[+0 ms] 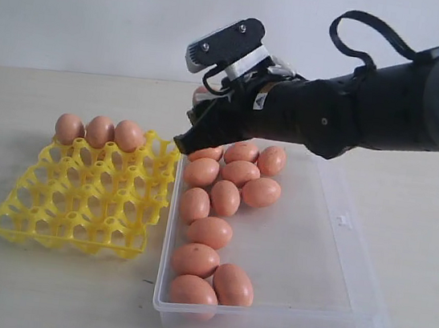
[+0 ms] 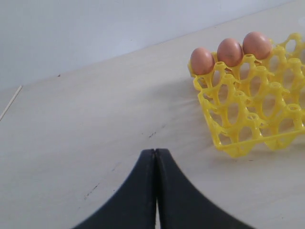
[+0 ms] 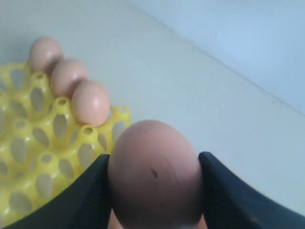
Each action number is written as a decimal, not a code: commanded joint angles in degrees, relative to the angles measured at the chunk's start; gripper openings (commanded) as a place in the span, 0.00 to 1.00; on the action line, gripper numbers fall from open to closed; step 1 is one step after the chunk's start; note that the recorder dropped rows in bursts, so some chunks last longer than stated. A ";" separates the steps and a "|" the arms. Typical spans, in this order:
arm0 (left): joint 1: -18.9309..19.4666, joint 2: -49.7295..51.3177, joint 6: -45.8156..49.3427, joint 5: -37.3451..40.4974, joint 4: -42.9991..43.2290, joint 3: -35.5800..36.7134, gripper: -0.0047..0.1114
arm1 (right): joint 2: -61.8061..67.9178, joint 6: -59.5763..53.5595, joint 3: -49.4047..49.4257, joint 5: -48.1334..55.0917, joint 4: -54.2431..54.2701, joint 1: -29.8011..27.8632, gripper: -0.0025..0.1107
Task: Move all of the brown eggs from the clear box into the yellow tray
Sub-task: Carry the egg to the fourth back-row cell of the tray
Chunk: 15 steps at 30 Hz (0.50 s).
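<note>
Pale scuffed tabletop under yellow tray; plain white wall behind.

no text, label, brand or number can be read anywhere; a pale mark on the arm is too blurred.

A pale, cream-coloured table with a smooth, matt top spreads across the whole lower part of the exterior view. A plain whitish wall rises behind the table's far edge, evenly lit and slightly bluish in both wrist views. On the table top, the left wrist view shows a few short dark scuff marks and a thin straight line near the table's edge.
</note>
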 commanded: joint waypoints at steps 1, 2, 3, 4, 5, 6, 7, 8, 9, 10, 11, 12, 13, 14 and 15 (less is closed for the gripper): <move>-0.21 -0.35 -0.32 -0.45 0.00 -0.23 0.04 | 6.14 11.56 -5.13 -5.18 -8.88 0.00 0.02; -0.21 -0.35 -0.32 -0.45 0.00 -0.23 0.04 | 7.32 14.15 -6.37 -5.30 -11.09 0.00 0.02; -0.21 -0.35 -0.32 -0.45 0.00 -0.23 0.04 | 8.85 16.92 -7.94 -5.42 -13.53 0.00 0.02; -0.21 -0.35 -0.32 -0.45 0.00 -0.23 0.04 | 10.31 20.06 -9.50 -5.70 -15.10 0.00 0.02; -0.21 -0.35 -0.32 -0.45 0.00 -0.23 0.04 | 11.40 21.59 -10.97 -5.99 -15.65 0.00 0.02; -0.21 -0.35 -0.32 -0.45 0.00 -0.23 0.04 | 12.81 23.09 -12.33 -6.33 -16.50 0.00 0.02; -0.21 -0.35 -0.32 -0.45 0.00 -0.23 0.04 | 14.10 24.22 -13.65 -6.89 -17.12 0.00 0.02; -0.21 -0.35 -0.32 -0.45 0.00 -0.23 0.04 | 15.34 25.17 -14.66 -7.14 -18.21 0.00 0.02; -0.21 -0.35 -0.32 -0.45 0.00 -0.23 0.04 | 16.54 26.38 -15.90 -7.27 -19.27 0.00 0.02; -0.21 -0.35 -0.32 -0.45 0.00 -0.23 0.04 | 17.70 27.46 -17.10 -7.27 -19.79 0.00 0.02; -0.21 -0.35 -0.32 -0.45 0.00 -0.23 0.04 | 18.53 28.00 -17.92 -7.27 -19.82 0.00 0.02; -0.21 -0.35 -0.32 -0.45 0.00 -0.23 0.04 | 19.54 28.70 -18.84 -7.27 -20.18 0.00 0.02; -0.21 -0.35 -0.32 -0.45 0.00 -0.23 0.04 | 20.53 29.75 -19.78 -7.27 -20.78 0.00 0.02; -0.21 -0.35 -0.32 -0.45 0.00 -0.23 0.04 | 21.27 30.86 -20.60 -7.27 -20.87 0.00 0.02; -0.21 -0.35 -0.32 -0.45 0.00 -0.23 0.04 | 22.23 31.60 -21.35 -7.27 -20.87 0.00 0.02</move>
